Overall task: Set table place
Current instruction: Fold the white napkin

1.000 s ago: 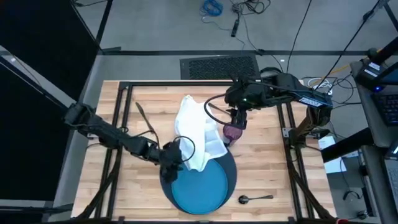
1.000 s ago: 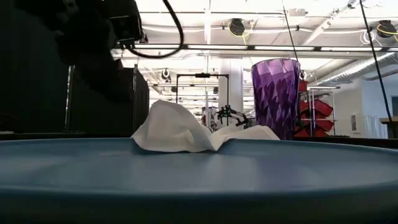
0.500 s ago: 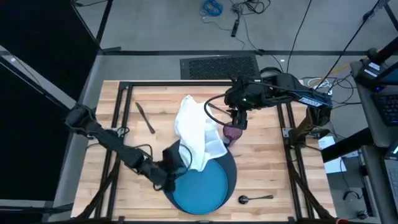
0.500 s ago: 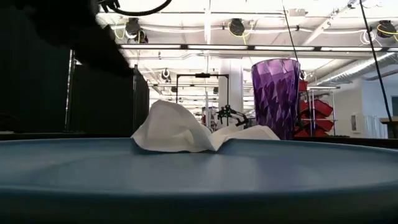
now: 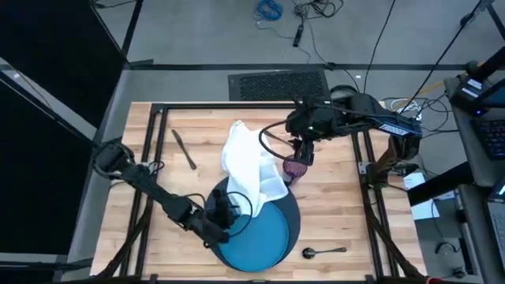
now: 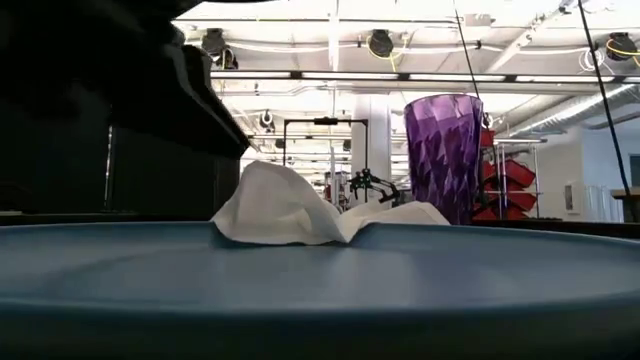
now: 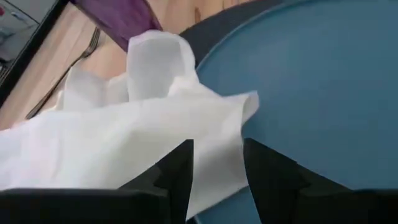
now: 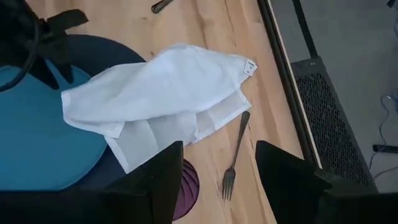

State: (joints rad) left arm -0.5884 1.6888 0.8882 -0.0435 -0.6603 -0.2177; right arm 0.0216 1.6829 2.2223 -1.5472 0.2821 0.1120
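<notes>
Partly hidden under the napkin [image 5: 251, 167], the charger [image 5: 293, 207] shows only its rim; both claws [image 7: 217, 163] [image 8: 219, 163] gape.

A bright blue plate [image 5: 256, 237] sits on a dark slate-blue charger [image 5: 290, 211] at the wooden table's [image 5: 339, 217] near edge. A crumpled white napkin [image 5: 248, 166] drapes over the charger's far rim; a purple cup [image 5: 293, 168] stands upright beside it.

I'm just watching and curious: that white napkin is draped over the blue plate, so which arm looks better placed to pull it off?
Probably the left. Its gripper is open at the napkin's near edge over the blue plate; the right gripper hangs open above the purple cup.
</notes>
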